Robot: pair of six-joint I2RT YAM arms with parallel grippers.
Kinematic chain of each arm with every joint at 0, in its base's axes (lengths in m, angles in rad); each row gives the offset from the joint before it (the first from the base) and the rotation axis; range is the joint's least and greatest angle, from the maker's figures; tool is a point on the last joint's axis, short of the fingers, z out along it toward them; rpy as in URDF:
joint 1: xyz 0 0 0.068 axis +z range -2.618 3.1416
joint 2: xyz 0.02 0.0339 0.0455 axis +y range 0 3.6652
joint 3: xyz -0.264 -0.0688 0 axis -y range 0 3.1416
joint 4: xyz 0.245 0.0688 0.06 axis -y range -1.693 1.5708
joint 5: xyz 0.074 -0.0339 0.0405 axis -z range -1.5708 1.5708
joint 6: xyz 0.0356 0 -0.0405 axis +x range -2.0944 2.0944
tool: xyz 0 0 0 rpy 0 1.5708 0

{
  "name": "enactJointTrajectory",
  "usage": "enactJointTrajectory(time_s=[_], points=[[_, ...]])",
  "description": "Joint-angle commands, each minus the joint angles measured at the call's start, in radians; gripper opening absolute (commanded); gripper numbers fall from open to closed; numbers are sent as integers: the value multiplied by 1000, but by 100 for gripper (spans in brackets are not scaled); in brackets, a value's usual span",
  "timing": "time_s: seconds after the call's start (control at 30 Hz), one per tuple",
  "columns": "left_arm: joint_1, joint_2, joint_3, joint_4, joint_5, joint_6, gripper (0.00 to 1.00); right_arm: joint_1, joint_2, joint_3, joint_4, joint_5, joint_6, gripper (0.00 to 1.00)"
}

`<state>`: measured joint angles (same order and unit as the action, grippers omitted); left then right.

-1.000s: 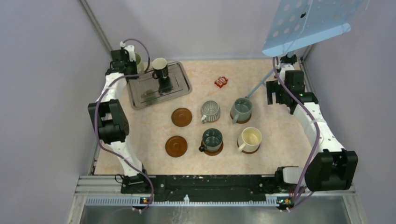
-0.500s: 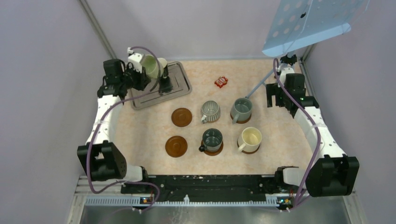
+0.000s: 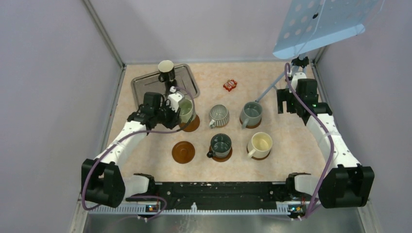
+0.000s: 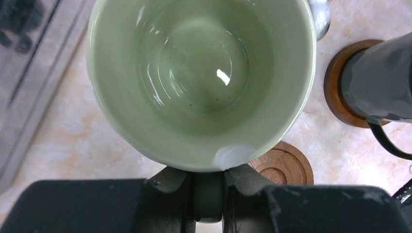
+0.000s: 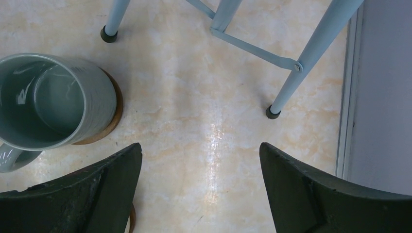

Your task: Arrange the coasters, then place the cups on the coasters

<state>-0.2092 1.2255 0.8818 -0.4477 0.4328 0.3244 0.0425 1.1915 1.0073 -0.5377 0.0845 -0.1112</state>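
Note:
My left gripper [image 3: 173, 109] is shut on the handle of the pale green cup [image 3: 186, 110], which sits upright over the back-left coaster [image 3: 193, 127]; I cannot tell whether they touch. In the left wrist view the cup [image 4: 201, 82] fills the frame, its handle pinched in that gripper [image 4: 209, 180]. The front-left coaster [image 3: 183, 152] is bare. Ribbed grey [image 3: 219, 115], grey-blue [image 3: 251, 114], dark grey-green [image 3: 221, 144] and cream [image 3: 260, 144] cups stand on coasters. The black cup [image 3: 166, 71] stands on the tray. My right gripper [image 3: 285, 101] is open, to the right of the grey-blue cup [image 5: 48, 102].
The metal tray [image 3: 143, 87] lies at the back left. A small red packet [image 3: 230, 85] is at the back centre. A pale blue stand [image 3: 320, 24] rises at the back right, with its legs [image 5: 291, 68] just ahead of my right gripper [image 5: 199, 165].
My left arm has carried the pale green cup from the tray's far left side down and right to the back-left coaster. The right arm has stayed still.

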Motion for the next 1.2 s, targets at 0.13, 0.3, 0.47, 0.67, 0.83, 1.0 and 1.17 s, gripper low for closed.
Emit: enactJointTrajectory(time_s=[0.13,0.3,0.47,0.67,0.83,1.0,1.17], points=[[-33,-2,-83,241,-47,-32,0,-6,-36,-1,26,6,8,89],[-36,53,-73,239,-51,-6,0,-6,-34,-3,25,7,10,89],[-41,98,-58,235,-63,0,0,-6,-28,-1,25,12,10,89],[-52,120,-75,237,-123,-43,0,-6,-27,-4,26,14,11,89],[-60,125,-103,244,-133,-82,0,-6,-23,-7,28,14,13,89],[-71,130,-121,252,-148,-105,0,-6,-18,-7,32,12,13,89],[-76,139,-128,262,-182,-106,0,-5,-13,-7,33,11,15,89]])
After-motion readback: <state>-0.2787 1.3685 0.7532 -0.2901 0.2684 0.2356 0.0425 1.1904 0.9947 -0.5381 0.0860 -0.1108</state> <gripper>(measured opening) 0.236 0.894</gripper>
